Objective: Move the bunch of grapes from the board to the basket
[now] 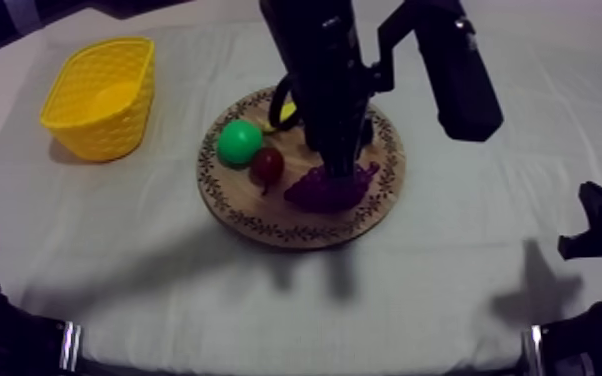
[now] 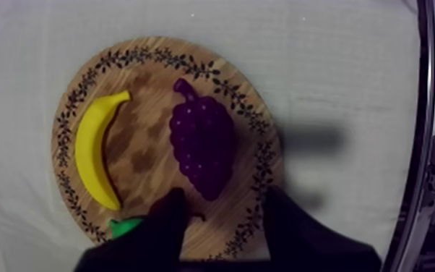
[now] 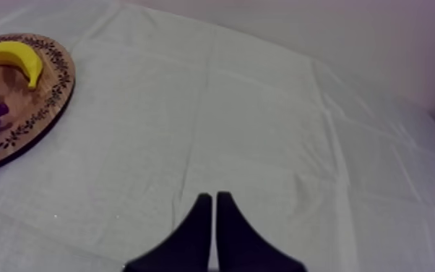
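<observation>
On the grey-white cloth (image 1: pixel 465 290), the round wooden board (image 1: pixel 230 195) sat mid-table, with the yellow basket (image 1: pixel 100 95) well apart toward the left side. The left gripper (image 2: pixel 222 194) hung over the bunch of grapes (image 2: pixel 202 145), jaws wide and empty. The grapes lay on the board beside the banana (image 2: pixel 90 155), a green fruit (image 1: pixel 238 141) and 1 small red fruit (image 1: pixel 268 163). The right gripper (image 3: pixel 214 197), fingers pressed together, sat over bare cloth.

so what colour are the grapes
The bunch of grapes is dark purple, clearest in the left wrist view.
</observation>
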{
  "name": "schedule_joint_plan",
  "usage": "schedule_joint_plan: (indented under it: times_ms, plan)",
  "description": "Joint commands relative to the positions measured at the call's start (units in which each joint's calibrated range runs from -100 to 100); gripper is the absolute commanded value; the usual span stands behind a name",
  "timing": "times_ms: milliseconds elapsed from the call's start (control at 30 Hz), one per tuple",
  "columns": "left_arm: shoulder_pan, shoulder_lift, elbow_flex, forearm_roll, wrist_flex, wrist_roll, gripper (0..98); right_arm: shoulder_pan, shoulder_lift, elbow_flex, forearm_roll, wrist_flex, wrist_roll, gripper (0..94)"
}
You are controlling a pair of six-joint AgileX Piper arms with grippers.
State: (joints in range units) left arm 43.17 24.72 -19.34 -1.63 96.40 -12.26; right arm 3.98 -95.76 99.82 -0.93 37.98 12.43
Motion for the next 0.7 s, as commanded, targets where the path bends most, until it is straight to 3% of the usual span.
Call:
schedule_joint_plan:
  times_ms: [0, 267, 667]
  plan:
    - [-0.05, -0.09, 0.33, 0.08, 0.0, -0.01, 53.4, 0.0, 0.0, -0.04, -0.02, 0.0, 0.0, 0.3]
    - [0.23, -0.45, 1.88, 0.06, -0.11, -0.2, 68.2, 0.0, 0.0, -0.04, -0.02, 0.0, 0.0, 0.3]
    - [0.1, 2.58, 3.07, -0.07, -1.13, -0.6, 75.8, 0.0, 0.0, -0.04, -0.02, 0.0, 0.0, 0.3]
